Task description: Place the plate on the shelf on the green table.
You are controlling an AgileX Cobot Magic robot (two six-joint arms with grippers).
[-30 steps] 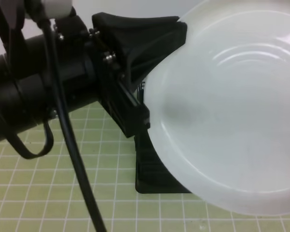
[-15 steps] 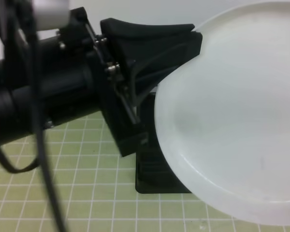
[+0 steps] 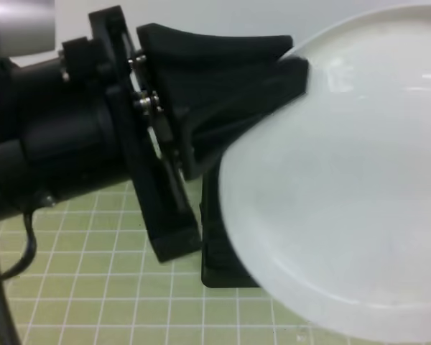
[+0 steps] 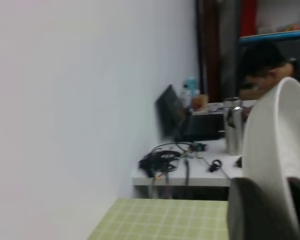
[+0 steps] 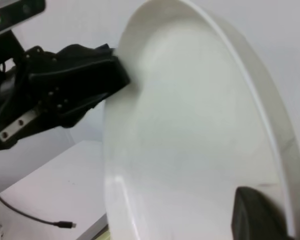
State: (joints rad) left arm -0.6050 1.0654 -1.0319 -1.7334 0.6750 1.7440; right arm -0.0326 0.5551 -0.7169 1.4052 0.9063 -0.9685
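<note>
Item: glossy round white plate (image 3: 345, 187), airborne over green tiled table (image 3: 93, 287), mid-handover. Left gripper (image 3: 291, 65) fingers straddle rim; right gripper (image 5: 260, 215) grip unclear. Next: confirm right-hand hold before rack placement.

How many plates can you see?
1: a round glossy white plate, held up above the green tiled table by the left gripper. It fills the view, so others may be hidden.

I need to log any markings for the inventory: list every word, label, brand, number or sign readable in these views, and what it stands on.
None can be read.
The plate is plain white, no print showing.
The left end effector shows bare black plastic, no legible label.
The green table bears only grid lines.
The bottles and clutter on the far desk are too blurred to read.
</note>
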